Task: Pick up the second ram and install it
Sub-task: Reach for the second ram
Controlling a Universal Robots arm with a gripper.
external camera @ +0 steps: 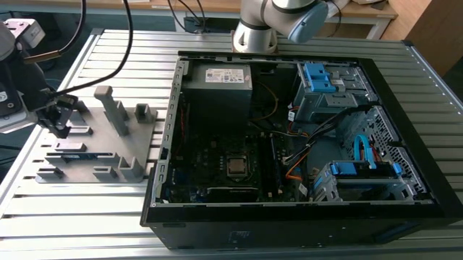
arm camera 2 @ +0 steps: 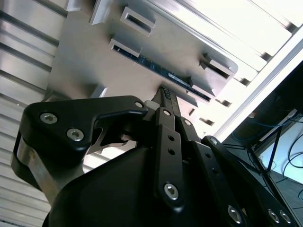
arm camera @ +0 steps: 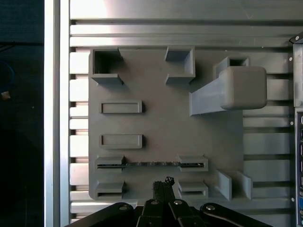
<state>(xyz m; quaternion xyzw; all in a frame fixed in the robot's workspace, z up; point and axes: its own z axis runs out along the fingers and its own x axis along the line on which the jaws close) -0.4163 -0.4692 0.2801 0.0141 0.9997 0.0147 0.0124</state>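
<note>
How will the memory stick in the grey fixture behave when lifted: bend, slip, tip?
Likely stiff and light: the memory stick is a thin, straight board. Its ends sit in slots of the grey fixture, so a tilted pull may jam.

Bright, even light washes the slatted worktop (external camera: 79,216) in the exterior view, while the open computer case (external camera: 289,230) stays dim inside. In the second wrist view the slats burn out white and the hand (arm camera 2: 166,92) looks dark. In the first wrist view glare streaks the worktop's edge rail (arm camera: 61,118), and the grey fixture (arm camera: 161,118) casts soft shadows.
</note>
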